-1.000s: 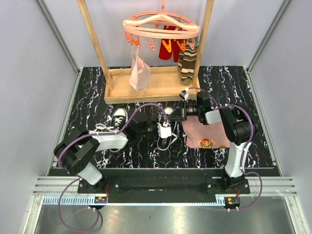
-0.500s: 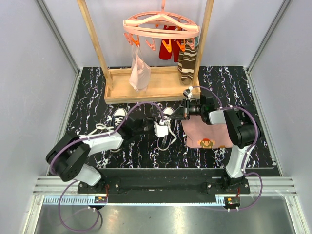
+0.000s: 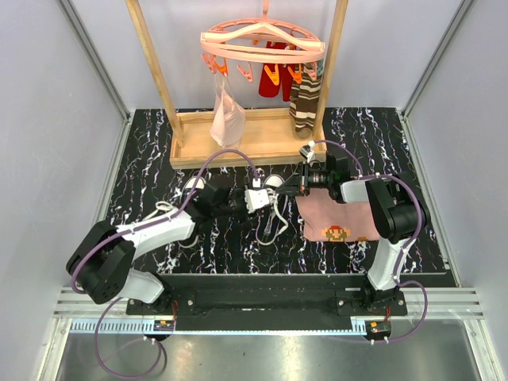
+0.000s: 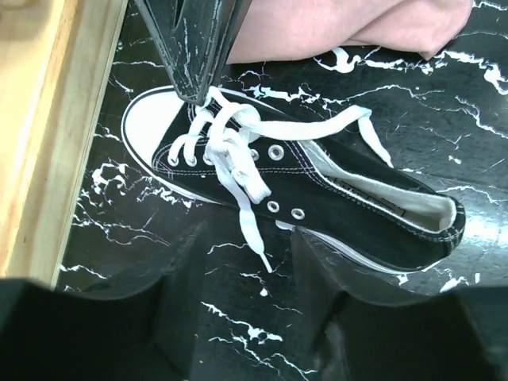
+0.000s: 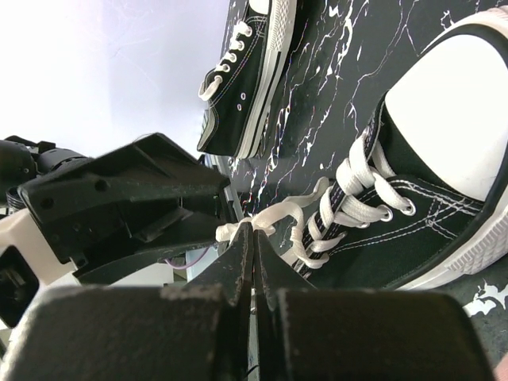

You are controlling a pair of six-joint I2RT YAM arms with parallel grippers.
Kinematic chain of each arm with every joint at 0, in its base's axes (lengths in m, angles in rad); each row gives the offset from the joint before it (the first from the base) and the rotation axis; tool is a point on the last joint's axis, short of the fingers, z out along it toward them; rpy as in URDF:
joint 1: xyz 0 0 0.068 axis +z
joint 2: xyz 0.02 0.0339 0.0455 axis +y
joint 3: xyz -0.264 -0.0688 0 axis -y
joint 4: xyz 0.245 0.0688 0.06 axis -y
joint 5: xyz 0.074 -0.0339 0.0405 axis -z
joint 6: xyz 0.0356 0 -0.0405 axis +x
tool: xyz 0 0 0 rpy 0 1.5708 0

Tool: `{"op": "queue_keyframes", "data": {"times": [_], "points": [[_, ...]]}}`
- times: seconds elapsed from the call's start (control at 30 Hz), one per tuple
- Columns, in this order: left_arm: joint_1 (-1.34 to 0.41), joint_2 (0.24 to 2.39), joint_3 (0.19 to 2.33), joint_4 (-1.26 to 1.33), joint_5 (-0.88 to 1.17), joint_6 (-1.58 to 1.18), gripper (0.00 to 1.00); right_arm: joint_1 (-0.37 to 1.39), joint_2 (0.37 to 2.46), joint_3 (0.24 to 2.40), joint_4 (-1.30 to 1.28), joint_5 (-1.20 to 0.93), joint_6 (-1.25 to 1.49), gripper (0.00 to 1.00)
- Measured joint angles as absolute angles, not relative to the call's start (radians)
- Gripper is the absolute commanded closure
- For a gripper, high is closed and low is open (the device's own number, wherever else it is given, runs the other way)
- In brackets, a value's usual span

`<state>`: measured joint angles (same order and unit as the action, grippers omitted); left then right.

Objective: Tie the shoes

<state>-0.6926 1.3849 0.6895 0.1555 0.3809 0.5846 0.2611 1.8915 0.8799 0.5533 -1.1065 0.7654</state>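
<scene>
1. Tabletop (image 3: pixel 151 135) of black marble carries everything.
2. Wooden rack (image 3: pixel 238 147) stands along the far edge.
3. Pink cloth (image 3: pixel 337 218) lies right of the middle.
4. First shoe (image 4: pixel 317 198) lies near the middle, just beside the cloth, toe toward the rack; second shoe (image 5: pixel 246 79) sits apart, toward the left edge.
5. Left hand (image 4: pixel 250 270) hovers over the first shoe, fingers apart, holding nothing.
6. Right hand (image 5: pixel 252 238) is closed tight, pinching the white lace (image 5: pixel 274 213) by the first shoe's toe cap.

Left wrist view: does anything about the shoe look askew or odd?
Yes. The shoe has its laces undone: one end lies across the tongue, and another trails over the side onto the table. The right end effector pinches the laces near the toe.
</scene>
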Motion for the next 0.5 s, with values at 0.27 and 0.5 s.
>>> {"op": "queue_keyframes", "data": {"times": [0.27,0.5], "points": [[-0.693,1.398,0.742,0.123,0.382,0.490,0.40,0.261,1.886,0.872,0.552,-1.097,0.762,1.00],[-0.710,1.468,0.836,0.121,0.383,0.464,0.48,0.261,1.879,0.869,0.552,-1.090,0.760,1.00]]}}
